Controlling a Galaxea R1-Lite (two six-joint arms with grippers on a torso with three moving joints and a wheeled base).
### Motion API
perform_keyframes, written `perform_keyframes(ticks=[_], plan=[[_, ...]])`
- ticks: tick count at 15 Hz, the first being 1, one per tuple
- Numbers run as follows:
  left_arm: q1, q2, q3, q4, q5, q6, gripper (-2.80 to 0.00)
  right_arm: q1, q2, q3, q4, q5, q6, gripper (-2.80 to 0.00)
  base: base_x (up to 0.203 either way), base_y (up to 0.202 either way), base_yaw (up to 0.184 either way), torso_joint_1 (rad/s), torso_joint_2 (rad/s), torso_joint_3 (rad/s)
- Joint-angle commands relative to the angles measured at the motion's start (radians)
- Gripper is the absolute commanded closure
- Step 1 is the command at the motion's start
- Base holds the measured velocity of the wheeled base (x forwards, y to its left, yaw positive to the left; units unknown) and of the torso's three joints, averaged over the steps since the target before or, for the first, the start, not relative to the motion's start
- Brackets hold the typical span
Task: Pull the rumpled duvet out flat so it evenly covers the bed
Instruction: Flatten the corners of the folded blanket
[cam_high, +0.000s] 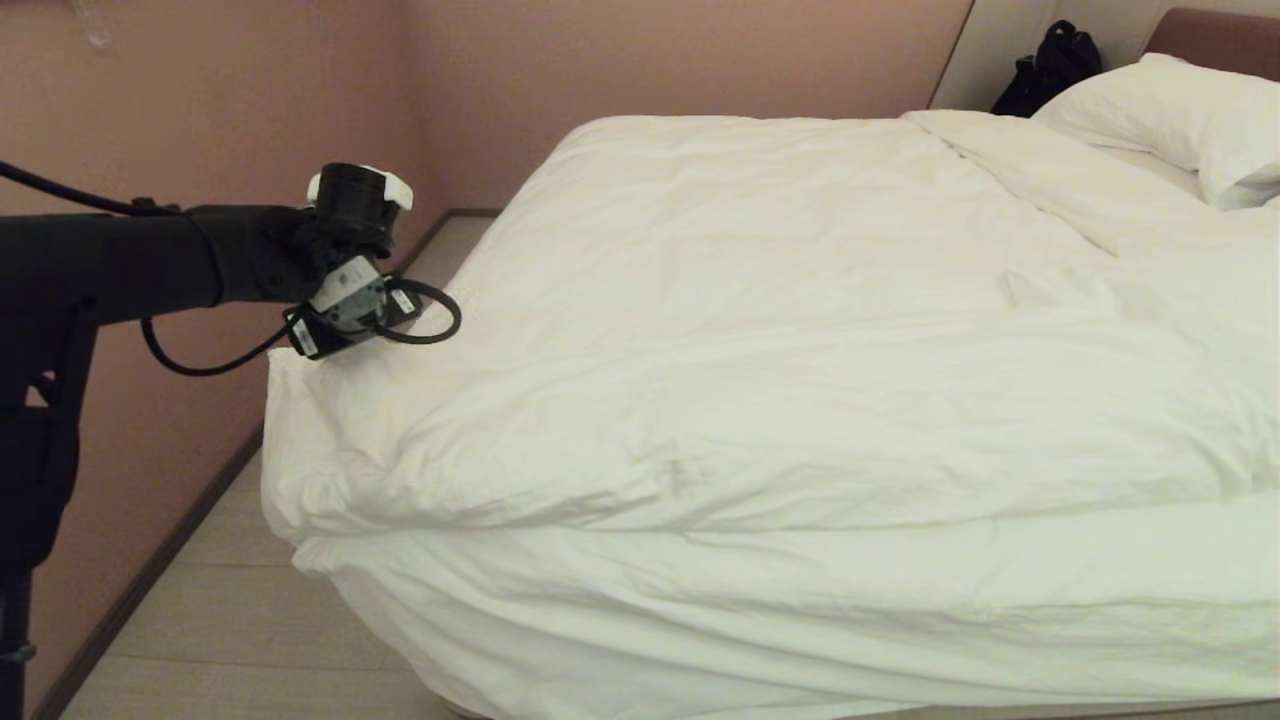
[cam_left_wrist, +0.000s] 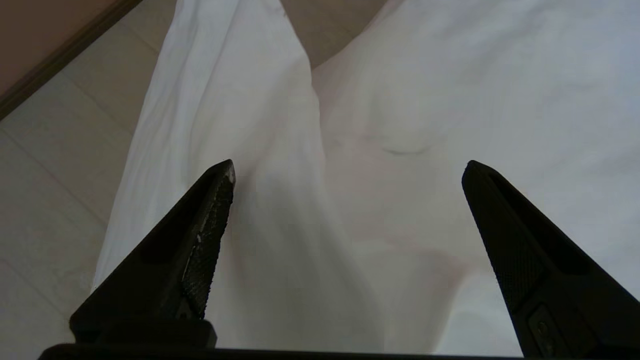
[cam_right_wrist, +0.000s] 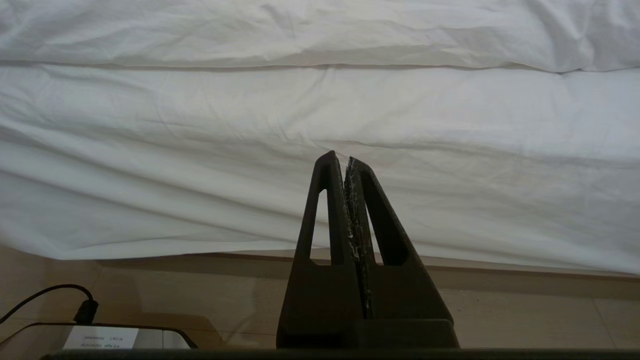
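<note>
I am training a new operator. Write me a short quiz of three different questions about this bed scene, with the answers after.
1. True or false: the left tool is closed on the duvet.
2. Which corner of the duvet is the left tool over? A) the corner beside the pillow B) the foot corner near the pink wall C) none, it is over the floor only
3. Fill in: the right tool is ____, low down, facing the side of the bed.

Key: 1 false, its fingers stand wide apart with nothing between them; 2 B; 3 shut.
</note>
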Motion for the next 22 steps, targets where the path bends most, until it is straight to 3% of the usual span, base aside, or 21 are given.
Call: perform_keyframes(ticks=[1, 17, 19, 22], plan=[[0.011, 0.013, -0.001, 0.014, 0.003, -0.018, -2.8, 0.0, 0.001, 0.0, 0.0, 0.001, -0.001, 0.0, 0.0, 0.0, 0.0, 0.0, 0.0, 0.0], [0.064, 0.062, 0.0, 0.107, -0.013, -0.084, -2.8, 0.001, 0.001, 0.0, 0.0, 0.001, -0.001, 0.0, 0.0, 0.0, 0.0, 0.0, 0.0, 0.0], [0.064, 0.06, 0.0, 0.113, -0.022, -0.085, 0.0, -0.001, 0.001, 0.0, 0.0, 0.001, -0.001, 0.0, 0.0, 0.0, 0.0, 0.0, 0.0, 0.0], [0.063, 0.06, 0.0, 0.116, -0.025, -0.084, 0.0, 0.0, 0.001, 0.0, 0.0, 0.001, -0.001, 0.0, 0.0, 0.0, 0.0, 0.0, 0.0, 0.0]])
